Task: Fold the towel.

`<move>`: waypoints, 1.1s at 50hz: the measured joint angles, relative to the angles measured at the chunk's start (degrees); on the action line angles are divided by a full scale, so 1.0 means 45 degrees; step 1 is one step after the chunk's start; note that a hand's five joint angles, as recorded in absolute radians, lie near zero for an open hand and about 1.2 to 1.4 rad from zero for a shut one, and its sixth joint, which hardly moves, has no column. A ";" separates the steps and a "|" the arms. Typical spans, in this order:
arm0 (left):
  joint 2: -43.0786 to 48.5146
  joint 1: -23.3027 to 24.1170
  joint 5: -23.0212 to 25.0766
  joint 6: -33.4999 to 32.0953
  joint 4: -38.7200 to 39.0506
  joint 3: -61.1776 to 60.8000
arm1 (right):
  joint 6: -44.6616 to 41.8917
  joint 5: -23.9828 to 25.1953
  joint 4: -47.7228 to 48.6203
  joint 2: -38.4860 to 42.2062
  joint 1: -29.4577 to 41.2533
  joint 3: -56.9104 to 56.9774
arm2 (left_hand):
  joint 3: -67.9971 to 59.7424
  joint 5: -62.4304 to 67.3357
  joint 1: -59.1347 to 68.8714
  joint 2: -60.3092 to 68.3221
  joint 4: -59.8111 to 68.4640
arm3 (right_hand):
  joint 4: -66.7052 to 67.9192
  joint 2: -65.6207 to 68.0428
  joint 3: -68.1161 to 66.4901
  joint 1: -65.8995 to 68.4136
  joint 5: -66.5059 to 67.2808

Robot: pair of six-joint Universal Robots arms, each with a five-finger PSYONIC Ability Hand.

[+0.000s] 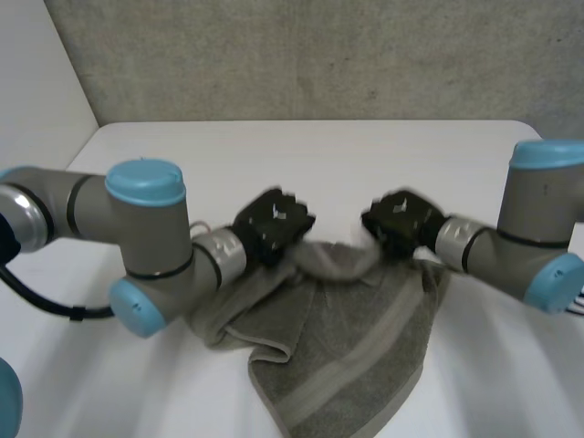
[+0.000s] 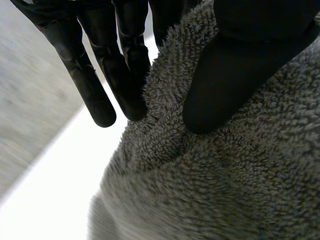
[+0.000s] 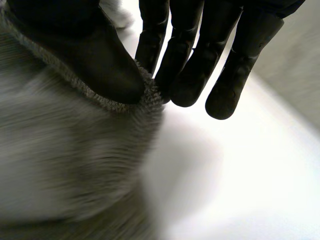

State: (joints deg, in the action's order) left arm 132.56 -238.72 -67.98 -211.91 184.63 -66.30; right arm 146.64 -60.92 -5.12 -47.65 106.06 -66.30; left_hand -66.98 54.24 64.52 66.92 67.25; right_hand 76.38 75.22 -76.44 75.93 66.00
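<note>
The grey-green terry towel (image 1: pixel 351 351) lies partly on the white surface (image 1: pixel 319 155), and its far edge is lifted between the two arms. The rest of the towel hangs and spreads toward the robot, with a rumpled fold on the side of the left arm.

The left robot hand (image 1: pixel 274 226) is at one end of this lifted edge. Seen from the left wrist, the thumb of the left robot hand (image 2: pixel 235 85) presses on the upper face of the towel (image 2: pixel 225 180), and the fingers (image 2: pixel 131 75) stand against the other side of the towel's edge, so it is pinching the cloth.

The right robot hand (image 1: pixel 400 224) is at the other end of the same edge. Seen from the right wrist, its thumb lies on the towel's hem (image 3: pixel 75 165) and its fingers (image 3: pixel 186 75) close from beyond the hem, so it is also pinching the towel.

I think both hands hold the same edge so that it stays stretched between them and can be carried as one line over the part of the towel that rests on the surface. The edge sags a little in the middle, so the fold is probably not yet laid. The pinches are close to the hem, and the thick cloth could slip out if it is pulled too fast.
</note>
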 measured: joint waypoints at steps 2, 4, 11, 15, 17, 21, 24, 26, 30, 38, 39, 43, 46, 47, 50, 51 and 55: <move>-0.0058 0.0029 -0.0342 0.0023 0.0570 0.0457 | 0.0575 -0.0483 0.0716 -0.0237 0.0015 0.0378 | -0.0219 0.0116 0.0094 0.0176 0.0210 | 0.0000 0.0000 0.0000 0.0000 0.0000; -0.0204 0.0060 -0.1167 0.0063 0.1758 0.1209 | 0.1519 -0.1263 0.2120 -0.0833 -0.0002 0.0845 | -0.0401 0.0112 0.0079 0.0341 0.0399 | 0.0000 0.0123 0.0000 0.0001 0.0001; -0.1808 0.0055 -0.4989 0.0207 0.7941 0.2471 | 0.3954 -0.3857 0.7900 -0.3826 -0.0049 0.0480 | -0.0576 0.0112 0.0079 0.0566 0.0525 | 0.0000 0.0219 0.0000 0.0001 0.0001; -0.2709 0.0027 -0.5797 0.0241 0.9966 0.2119 | 0.4502 -0.4288 0.9016 -0.5040 -0.0063 -0.0049 | -0.0583 0.0112 0.0079 0.0580 0.0552 | 0.0001 0.0220 -0.0001 0.0337 0.0344; -0.3018 0.0049 -0.5851 0.0251 1.0436 0.1651 | 0.4641 -0.4021 0.8822 -0.5418 -0.0054 -0.0358 | -0.0585 0.0112 0.0079 0.0580 0.0554 | 0.0000 0.0221 0.0000 0.0338 0.0386; -0.3109 0.0109 -0.5473 0.0243 1.0294 0.0456 | 0.4631 -0.3045 0.7720 -0.5412 -0.0015 -0.0887 | -0.0609 0.0112 0.0079 0.0602 0.0560 | 0.0001 0.0223 0.0000 0.0338 0.0389; -0.2899 0.0128 -0.5151 0.0197 0.9913 -0.0621 | 0.4483 -0.2440 0.6861 -0.5079 -0.0006 -0.1251 | -0.0610 0.0112 0.0079 0.0605 0.0562 | 0.0001 0.0223 0.0000 0.0339 0.0390; -0.2701 0.0127 -0.5034 0.0168 0.9699 -0.1205 | 0.4377 -0.2223 0.6423 -0.4826 -0.0002 -0.1414 | -0.0610 0.0112 0.0079 0.0605 0.0566 | 0.0001 0.0224 0.0000 0.0339 0.0390; -0.2209 0.0106 -0.4922 0.0096 0.9282 -0.2295 | 0.4086 -0.1967 0.5415 -0.4037 0.0037 -0.1707 | -0.0611 0.0112 0.0079 0.0605 0.0569 | 0.0001 0.0225 0.0000 0.0339 0.0393; -0.1475 -0.0090 -0.5030 -0.0205 0.8077 -0.3672 | 0.2621 -0.1992 0.3538 -0.2212 0.0605 -0.1879 | -0.0611 0.0112 0.0079 0.0606 0.0569 | -0.3668 -0.3548 0.3706 -0.3848 -0.3680; -0.1446 -0.0116 -0.5044 -0.0262 0.7877 -0.3805 | 0.2389 -0.2019 0.3340 -0.2017 0.0683 -0.1885 | -0.0611 0.0112 0.0079 0.0605 0.0569 | -0.5482 -0.5355 0.5497 -0.5611 -0.5520; -0.1372 -0.0181 -0.5073 -0.0490 0.7145 -0.4204 | 0.1792 -0.2125 0.2763 -0.1529 0.0865 -0.1913 | -0.0611 0.0112 0.0079 0.0606 0.0569 | -0.8923 -0.8539 0.8898 -0.8824 -0.9129; -0.1294 -0.0199 -0.5094 -0.0741 0.6550 -0.4457 | 0.1601 -0.2185 0.2373 -0.1336 0.0920 -0.1999 | -0.0611 0.0112 0.0079 0.0606 0.0569 | -1.1332 -1.1089 1.1358 -1.1328 -1.1713; -0.1280 -0.0199 -0.5097 -0.0788 0.6453 -0.4496 | 0.1592 -0.2192 0.2321 -0.1321 0.0922 -0.2022 | -0.0611 0.0112 0.0079 0.0606 0.0569 | -1.1652 -1.1411 1.1670 -1.1617 -1.2026; -0.1255 -0.0185 -0.5113 -0.1019 0.6050 -0.4649 | 0.1618 -0.2209 0.2140 -0.1302 0.0923 -0.2186 | -0.0611 0.0112 0.0079 0.0606 0.0569 | -1.3417 -1.3057 1.3325 -1.3231 -1.3794; -0.1274 -0.0174 -0.5118 -0.1094 0.5934 -0.4696 | 0.1643 -0.2214 0.2105 -0.1312 0.0925 -0.2252 | -0.0611 0.0112 0.0079 0.0606 0.0569 | -1.3636 -1.3452 1.3728 -1.3603 -1.3878; -0.1564 -0.0142 -0.5168 -0.1265 0.5667 -0.4854 | 0.1767 -0.2219 0.2046 -0.1386 0.0950 -0.2437 | -0.0611 0.0112 0.0079 0.0605 0.0569 | -1.3650 -1.3516 1.3840 -1.3908 -1.3878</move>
State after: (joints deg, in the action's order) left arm 125.53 -239.36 -91.24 -217.60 210.13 -88.14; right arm 154.59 -70.91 4.09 -53.89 110.33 -77.27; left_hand -69.73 54.74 64.88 69.64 69.81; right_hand 14.96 14.40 -14.16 13.34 3.55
